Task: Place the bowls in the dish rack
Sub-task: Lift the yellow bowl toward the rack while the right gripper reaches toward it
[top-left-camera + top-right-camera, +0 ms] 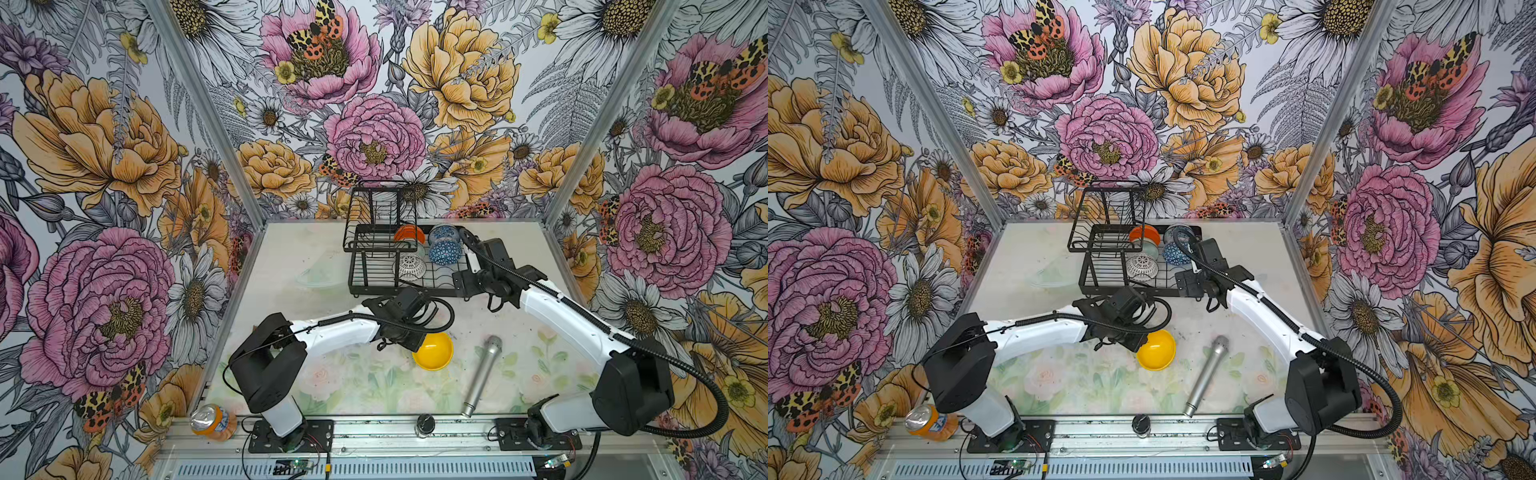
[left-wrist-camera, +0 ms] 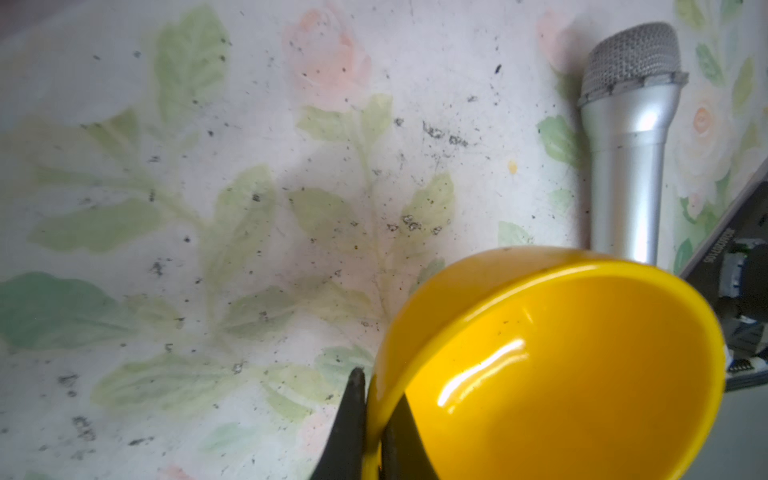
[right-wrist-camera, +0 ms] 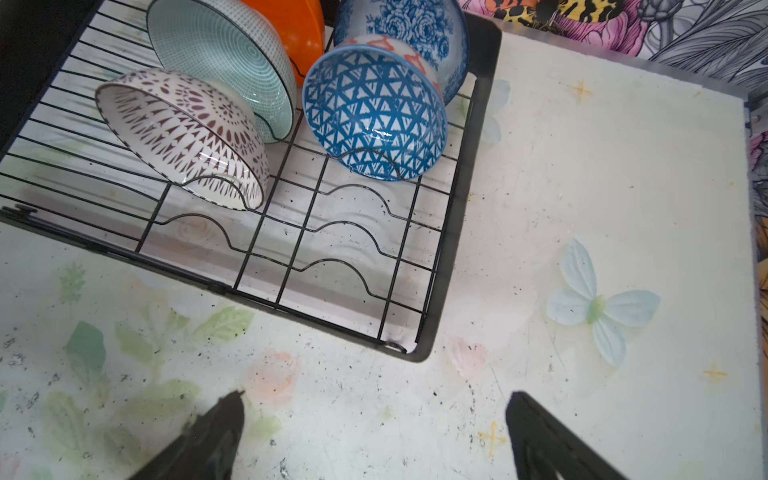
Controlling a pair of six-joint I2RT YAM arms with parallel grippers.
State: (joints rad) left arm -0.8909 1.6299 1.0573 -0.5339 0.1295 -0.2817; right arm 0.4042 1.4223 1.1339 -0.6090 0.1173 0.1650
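The yellow bowl (image 2: 561,353) is being clamped by the left pincer (image 2: 376,390), right pincer (image 3: 376,395) wide, evidently pending a lift into the dish rack (image 1: 365,286).

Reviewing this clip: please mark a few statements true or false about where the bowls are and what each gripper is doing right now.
1. The left gripper is shut on the rim of the yellow bowl. True.
2. The yellow bowl sits in the dish rack. False: it is outside the rack, over the table in front of it.
3. The right gripper is open and holds nothing. True.
4. The microphone lies inside the rack. False: it lies on the table, beside the yellow bowl.
5. The orange bowl is in the rack. True.
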